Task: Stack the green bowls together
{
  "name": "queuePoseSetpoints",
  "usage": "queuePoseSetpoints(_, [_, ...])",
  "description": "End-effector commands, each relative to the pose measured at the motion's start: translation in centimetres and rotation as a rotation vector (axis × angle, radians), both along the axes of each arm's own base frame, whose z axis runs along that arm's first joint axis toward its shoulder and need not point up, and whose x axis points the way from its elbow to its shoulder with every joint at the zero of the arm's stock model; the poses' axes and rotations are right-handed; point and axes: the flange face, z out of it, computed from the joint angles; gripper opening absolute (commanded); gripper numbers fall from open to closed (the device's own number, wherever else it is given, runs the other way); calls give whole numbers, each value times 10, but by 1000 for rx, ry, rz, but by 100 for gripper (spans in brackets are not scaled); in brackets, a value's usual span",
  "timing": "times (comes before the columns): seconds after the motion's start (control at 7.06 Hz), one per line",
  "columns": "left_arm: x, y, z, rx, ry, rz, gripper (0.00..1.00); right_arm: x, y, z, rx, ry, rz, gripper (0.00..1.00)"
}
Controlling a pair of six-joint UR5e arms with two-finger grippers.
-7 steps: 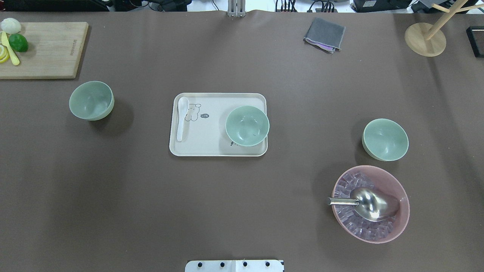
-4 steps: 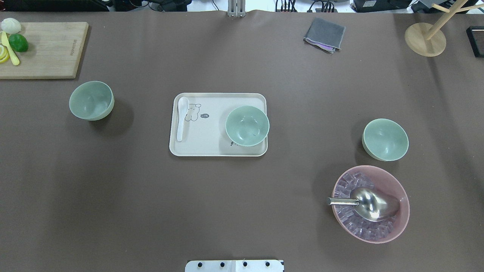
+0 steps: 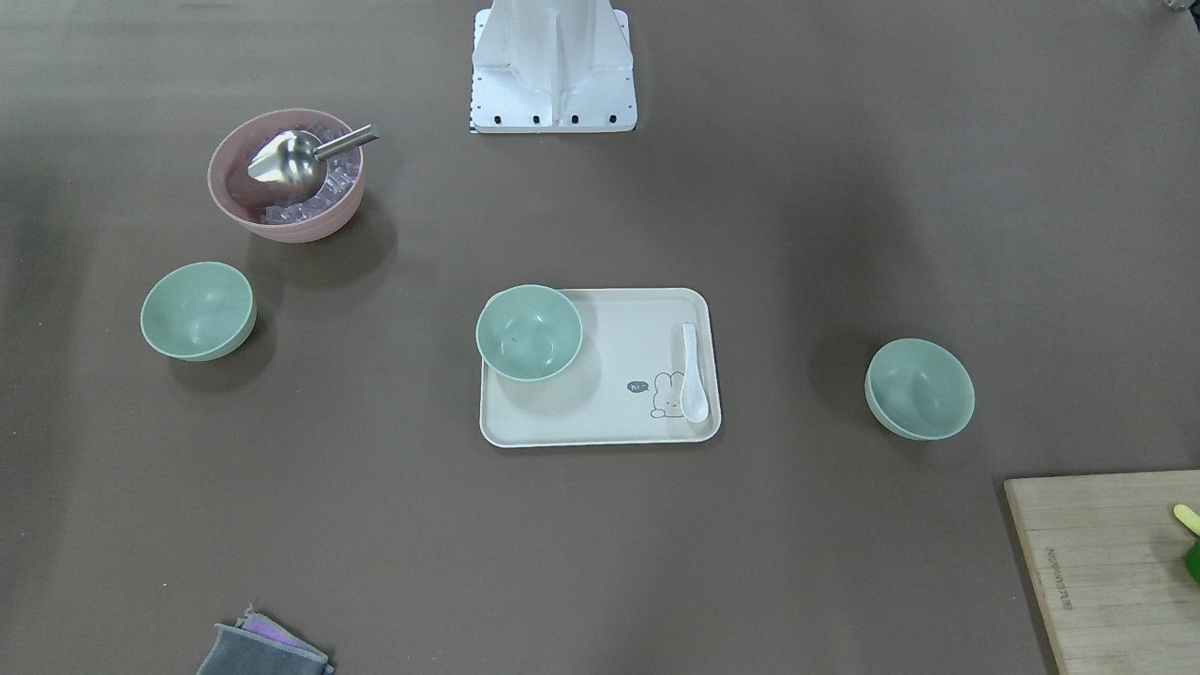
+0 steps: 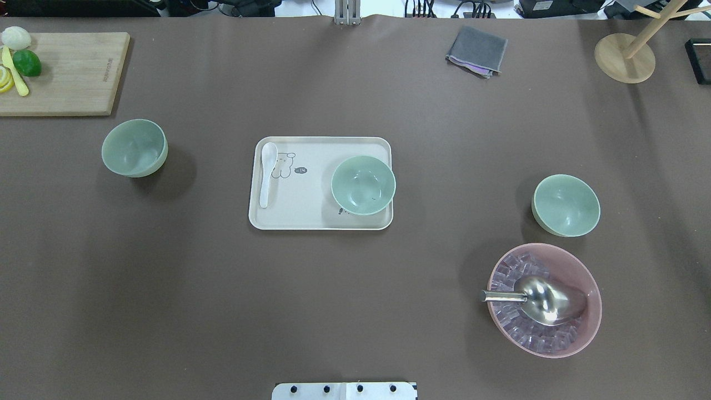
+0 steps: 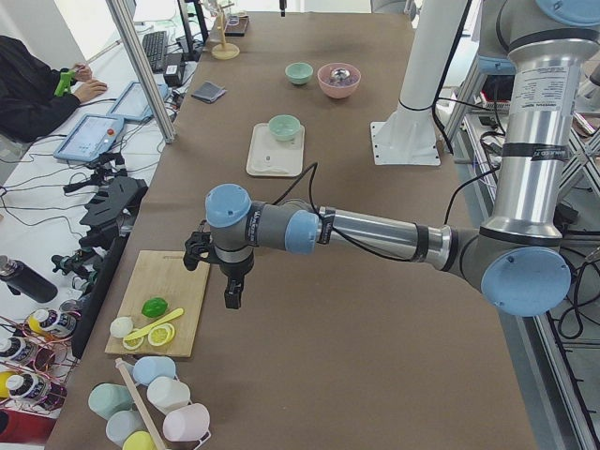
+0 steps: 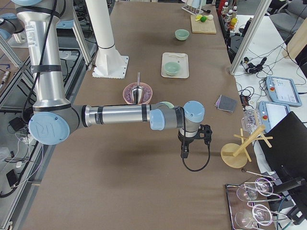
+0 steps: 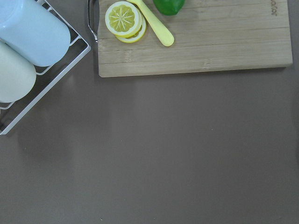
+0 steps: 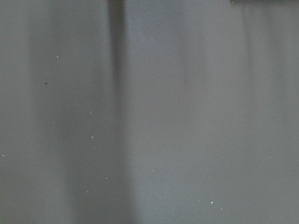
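Brown surface (image 4: 355, 333) holds the tray (image 4: 305, 200) centrally and pink bowl (image 4: 592, 311) rightward. Well apart sit the green bowls: left bowl (image 4: 134, 148), tray bowl (image 4: 363, 184), right bowl (image 4: 566, 205). At the ends hang left claw (image 5: 231, 298) and right claw (image 6: 183, 151); open or closed, I cannot tell. Reaching the right bowl risks clipping the pink one nearby.

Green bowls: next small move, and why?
Probably swing the left gripper from near the cutting board toward the left bowl, which looks nearest to it. All three sit apart and upright, none nested: the middle bowl on the tray, the right bowl and the left one off it. No arm shows in the overhead view.
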Motion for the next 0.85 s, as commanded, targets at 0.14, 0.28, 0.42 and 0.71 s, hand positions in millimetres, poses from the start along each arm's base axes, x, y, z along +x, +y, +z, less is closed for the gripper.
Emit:
queuePoseSetpoints(0.14, [6,-17,-35,1,31,-55,98,-1,-4,-12,10,-13,4,100])
queuePoseSetpoints(0.28, [20,-30,-60,-9,79,-75,98,-2,-4,-13,11,-13,3,100])
queuePoseSetpoints(0.42, [50,-36,-72,-15,108,-51,98,-2,-4,-14,9,-21,3,100])
queuePoseSetpoints(0.71, [144,-40,-90,4,150,-22,98,-4,-3,-15,6,-46,-2,100])
